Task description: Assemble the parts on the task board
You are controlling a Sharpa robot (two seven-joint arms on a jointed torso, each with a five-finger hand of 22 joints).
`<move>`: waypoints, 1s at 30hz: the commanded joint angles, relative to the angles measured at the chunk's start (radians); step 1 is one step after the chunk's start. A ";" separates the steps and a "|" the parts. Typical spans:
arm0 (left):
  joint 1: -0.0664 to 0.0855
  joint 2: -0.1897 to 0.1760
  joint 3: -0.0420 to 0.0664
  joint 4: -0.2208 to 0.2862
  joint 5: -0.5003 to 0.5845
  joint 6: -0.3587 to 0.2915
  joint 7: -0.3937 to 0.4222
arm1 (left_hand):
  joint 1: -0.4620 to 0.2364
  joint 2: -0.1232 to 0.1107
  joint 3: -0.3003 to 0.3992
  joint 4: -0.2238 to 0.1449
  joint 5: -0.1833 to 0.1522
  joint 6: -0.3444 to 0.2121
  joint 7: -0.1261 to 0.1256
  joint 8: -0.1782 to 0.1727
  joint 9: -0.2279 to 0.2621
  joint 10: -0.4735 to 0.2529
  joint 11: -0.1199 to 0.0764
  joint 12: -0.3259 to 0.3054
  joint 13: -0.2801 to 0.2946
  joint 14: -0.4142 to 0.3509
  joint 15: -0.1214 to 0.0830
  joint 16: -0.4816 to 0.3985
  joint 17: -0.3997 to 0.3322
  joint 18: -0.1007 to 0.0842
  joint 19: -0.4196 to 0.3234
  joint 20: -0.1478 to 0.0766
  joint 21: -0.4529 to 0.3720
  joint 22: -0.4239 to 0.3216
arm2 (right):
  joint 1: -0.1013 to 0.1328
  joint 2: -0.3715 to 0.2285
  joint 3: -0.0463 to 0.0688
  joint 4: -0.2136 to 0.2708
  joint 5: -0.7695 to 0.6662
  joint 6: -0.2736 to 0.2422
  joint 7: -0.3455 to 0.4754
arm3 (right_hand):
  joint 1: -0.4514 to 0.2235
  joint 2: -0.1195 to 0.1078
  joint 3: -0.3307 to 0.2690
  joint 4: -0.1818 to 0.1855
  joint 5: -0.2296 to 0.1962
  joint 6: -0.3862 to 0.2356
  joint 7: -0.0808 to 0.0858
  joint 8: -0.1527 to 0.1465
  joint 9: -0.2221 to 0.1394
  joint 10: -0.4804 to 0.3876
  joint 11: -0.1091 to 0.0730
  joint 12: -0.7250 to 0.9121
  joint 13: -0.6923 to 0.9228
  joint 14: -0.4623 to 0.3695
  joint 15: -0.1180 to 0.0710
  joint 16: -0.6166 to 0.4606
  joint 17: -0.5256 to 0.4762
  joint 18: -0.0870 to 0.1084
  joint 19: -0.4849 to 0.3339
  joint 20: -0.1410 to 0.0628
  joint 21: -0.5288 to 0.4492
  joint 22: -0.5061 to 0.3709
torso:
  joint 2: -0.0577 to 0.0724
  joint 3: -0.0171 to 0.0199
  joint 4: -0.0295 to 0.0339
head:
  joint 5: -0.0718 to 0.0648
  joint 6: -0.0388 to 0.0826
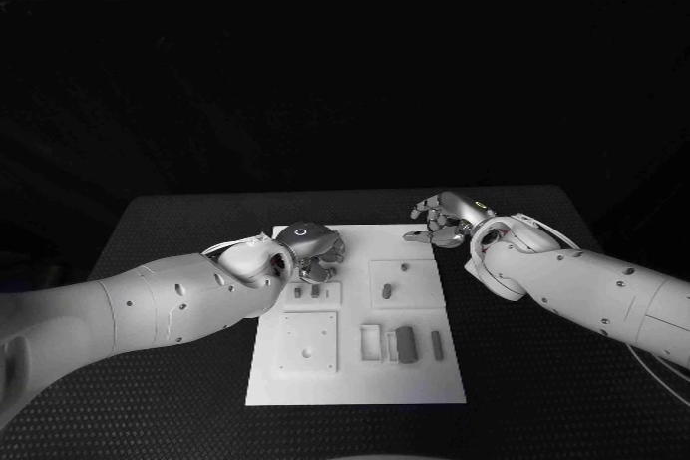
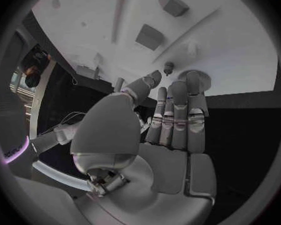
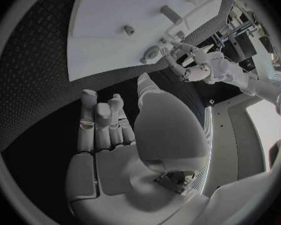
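The white task board (image 1: 360, 380) lies in the middle of the table. Grey parts lie on it: two short pegs (image 1: 306, 291) near its left edge, a slanted peg (image 1: 388, 292), and upright bars (image 1: 407, 344) toward the front. My left hand (image 1: 309, 245) hovers over the board's far left corner with fingers pointing down and nothing in them. In the left wrist view its fingertips (image 2: 178, 92) reach beside a round ribbed piece (image 2: 197, 79) and a small peg (image 2: 168, 67). My right hand (image 1: 446, 219) is above the table at the board's far right corner, holding nothing, its fingers (image 3: 100, 120) extended.
The black table (image 1: 172, 230) surrounds the board, with free room on both sides. Two grey blocks (image 2: 150, 36) stand on the board on the near side of my left hand. A cylinder (image 3: 170, 14) and a small stud (image 3: 128, 29) lie on the board in the right wrist view.
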 commanded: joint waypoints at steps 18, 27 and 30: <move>-0.008 0.026 0.001 -0.037 -0.017 0.038 0.005 | -0.004 -0.002 0.005 -0.001 -0.002 -0.014 0.005 -0.011 -0.016 0.041 -0.010 0.010 -0.001 0.020 -0.007 0.016 0.012 0.034 0.023 -0.006 0.004 0.019 | 0.000 0.002 0.000 0.000 -0.002 0.011 0.007 | -0.009 0.000 0.007 -0.002 0.000 -0.022 0.027 -0.004 0.002 -0.009 -0.001 0.004 -0.002 -0.008 0.000 0.004 -0.001 0.030 -0.002 -0.006 0.003 0.002 | 0.000 -0.0013 0.0003 | -0.001 -0.002; -0.013 0.037 0.001 -0.056 -0.020 0.042 0.004 | -0.005 0.000 0.004 0.001 -0.003 -0.007 0.009 -0.008 -0.017 0.045 -0.011 0.009 0.000 0.022 -0.008 0.019 0.015 0.033 0.026 -0.007 0.005 0.024 | 0.000 0.001 0.000 0.002 -0.002 0.012 0.006 | -0.009 0.000 0.007 -0.002 0.000 -0.022 0.027 -0.004 0.002 -0.009 -0.001 0.005 -0.002 -0.008 0.000 0.004 -0.002 0.030 -0.002 -0.006 0.003 0.002 | 0.000 -0.0010 0.0011 | -0.003 -0.003; -0.015 0.038 0.001 -0.062 -0.020 0.044 0.003 | -0.005 0.002 0.004 0.001 -0.003 -0.003 0.010 -0.006 -0.017 0.044 -0.011 0.008 0.000 0.022 -0.008 0.020 0.016 0.033 0.026 -0.008 0.005 0.025 | 0.000 0.001 0.000 0.002 -0.002 0.012 0.006 | -0.009 0.000 0.007 -0.002 0.000 -0.022 0.027 -0.004 0.002 -0.009 -0.001 0.005 -0.002 -0.008 0.000 0.004 -0.002 0.030 -0.002 -0.006 0.003 0.002 | 0.000 -0.0011 0.0009 | -0.003 -0.003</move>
